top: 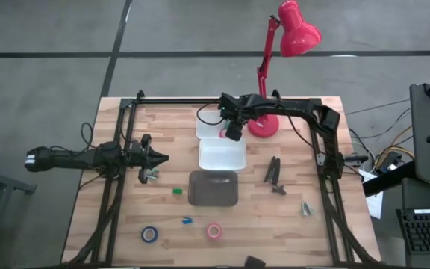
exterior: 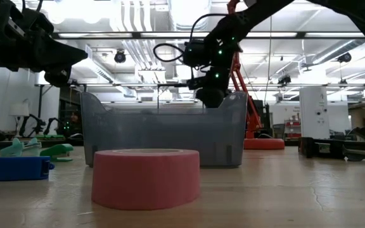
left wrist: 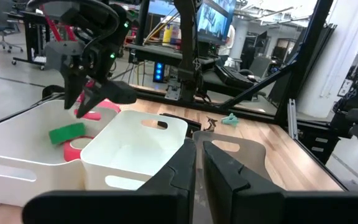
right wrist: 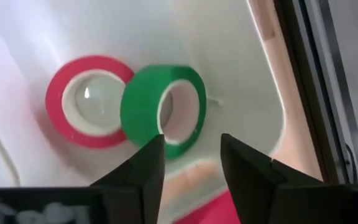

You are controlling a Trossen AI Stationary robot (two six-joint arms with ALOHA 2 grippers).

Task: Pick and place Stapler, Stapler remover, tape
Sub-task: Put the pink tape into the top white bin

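Two dark arms reach over the pale wooden tabletop (top: 290,232) in the high view. The right gripper (top: 232,133) hangs at upper centre of the frame, above the farther of two white plastic bins (top: 207,128); its fingers (right wrist: 253,171) are spread with nothing between them. In the right wrist view, just beyond those fingers, a green tape roll (right wrist: 161,111) leans tilted against a red tape roll (right wrist: 92,101) lying flat on the white bin floor. The left gripper (top: 155,158) sits at the left middle of the high view, over the tabletop's left edge, well apart from the bins; its fingers (left wrist: 182,171) are pressed nearly together with only a thin gap, and no object shows between them.

The nearer white plastic bin (top: 222,155) touches the farther one, and a grey translucent bin (top: 213,187) lies just below it. A slim black stapler (top: 274,172) rests right of centre. Along the lower edge lie a blue tape roll (top: 149,234) at lower left and a pinkish-red tape roll (top: 214,231) at lower centre. A red desk lamp (top: 293,33) stands at the upper right.
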